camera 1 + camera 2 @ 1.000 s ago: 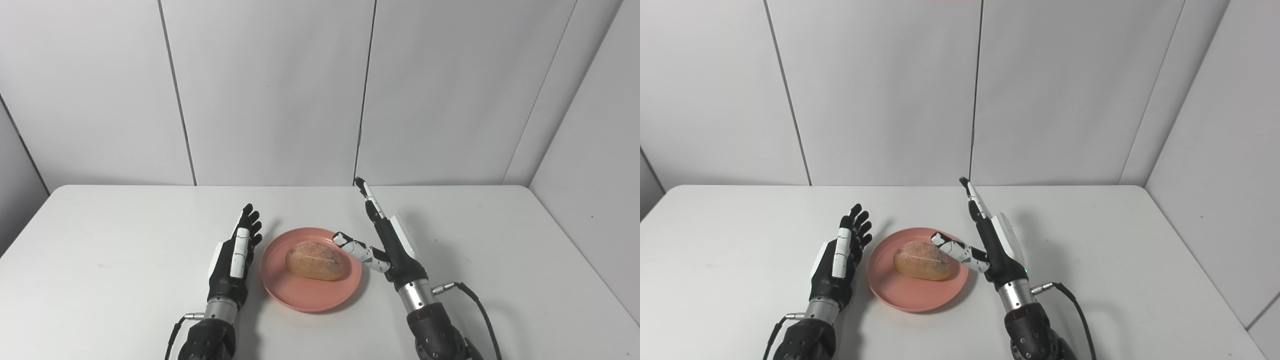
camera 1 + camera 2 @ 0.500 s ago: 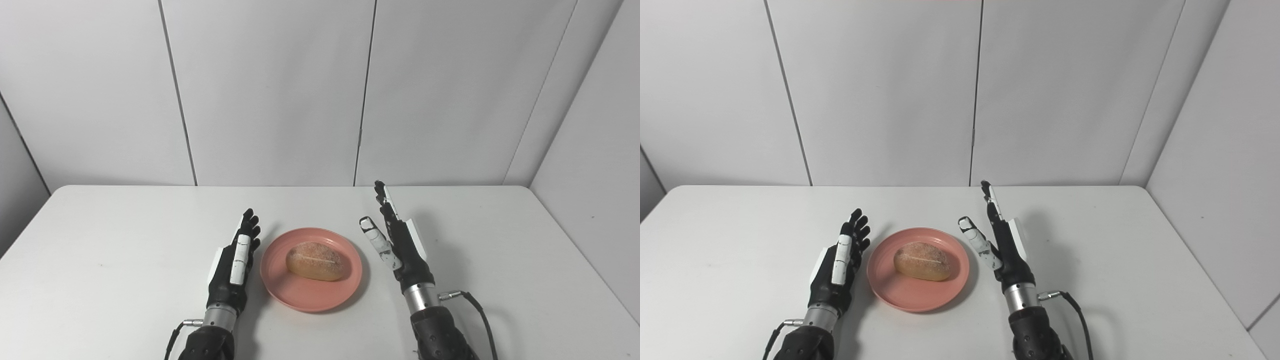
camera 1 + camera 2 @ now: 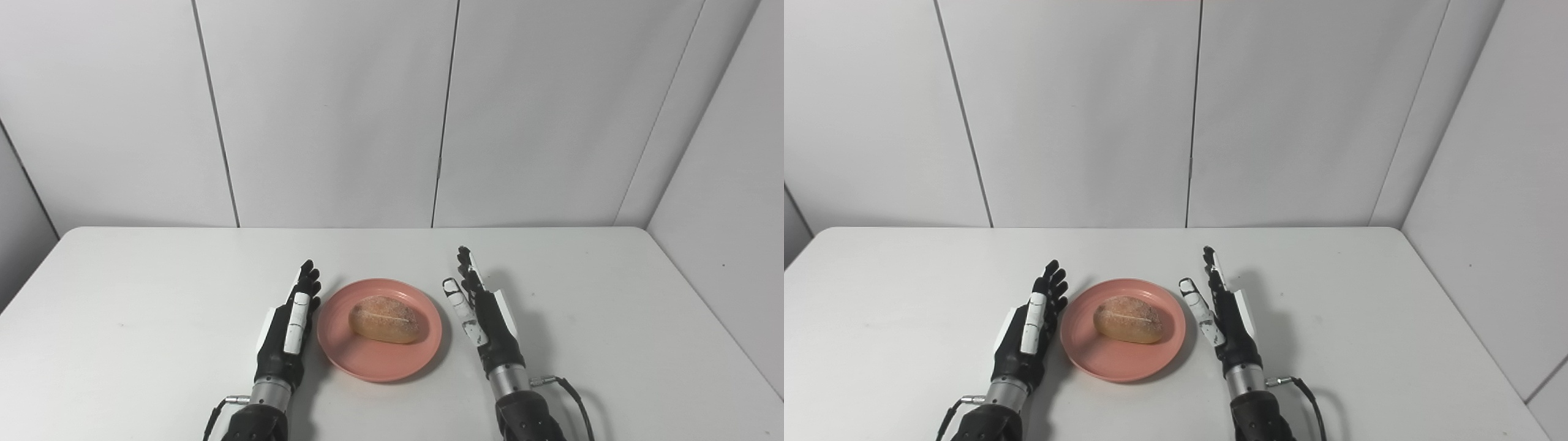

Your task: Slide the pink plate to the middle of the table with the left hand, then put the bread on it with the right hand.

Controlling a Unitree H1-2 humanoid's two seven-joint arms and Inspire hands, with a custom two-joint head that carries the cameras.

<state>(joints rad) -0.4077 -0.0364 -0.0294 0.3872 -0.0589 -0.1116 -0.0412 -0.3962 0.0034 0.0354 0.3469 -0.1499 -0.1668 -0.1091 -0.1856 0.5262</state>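
Note:
A pink plate (image 3: 367,364) sits on the white table (image 3: 122,306) near its middle. A brown bread roll (image 3: 386,318) lies on the plate. My left hand (image 3: 288,331) stands on edge just left of the plate, open, fingers straight, holding nothing. My right hand (image 3: 484,318) stands on edge just right of the plate, open and empty, a small gap from the rim. The same scene shows in the right eye view: the plate (image 3: 1108,364), the roll (image 3: 1128,320), my left hand (image 3: 1029,331), my right hand (image 3: 1225,321).
Grey wall panels (image 3: 331,110) stand behind the table and along the right side. A thin cable (image 3: 576,398) hangs from my right wrist. The table's far edge runs along the wall.
My right hand has pulled back to the right of the plate and drawn toward me. My left hand has slid back slightly. The roll stays on the plate.

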